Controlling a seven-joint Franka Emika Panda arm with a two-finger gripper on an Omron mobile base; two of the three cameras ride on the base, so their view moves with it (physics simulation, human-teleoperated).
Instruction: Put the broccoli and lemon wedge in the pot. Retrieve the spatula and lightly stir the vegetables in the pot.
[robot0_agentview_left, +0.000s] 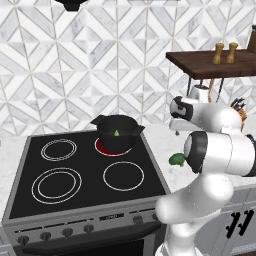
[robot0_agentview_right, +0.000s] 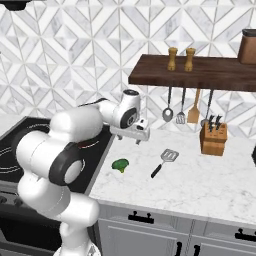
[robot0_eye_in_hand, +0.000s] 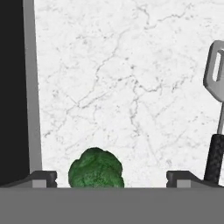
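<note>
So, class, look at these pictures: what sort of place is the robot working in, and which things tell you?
A kitchen, computer-rendered. The clues: a stove with four burners and a black pot on one, a marble counter with a knife block, and utensils hanging beneath a wooden shelf.

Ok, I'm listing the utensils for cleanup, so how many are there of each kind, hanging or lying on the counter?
Slotted spatula with a black handle, lying on the counter: 1
Round-bowled metal spoon, hanging under the shelf: 1
Slotted metal turner, hanging: 1
Wooden spatula, hanging: 1
Utensil partly hidden by the knife block, hanging: 1
Total: 5
</note>
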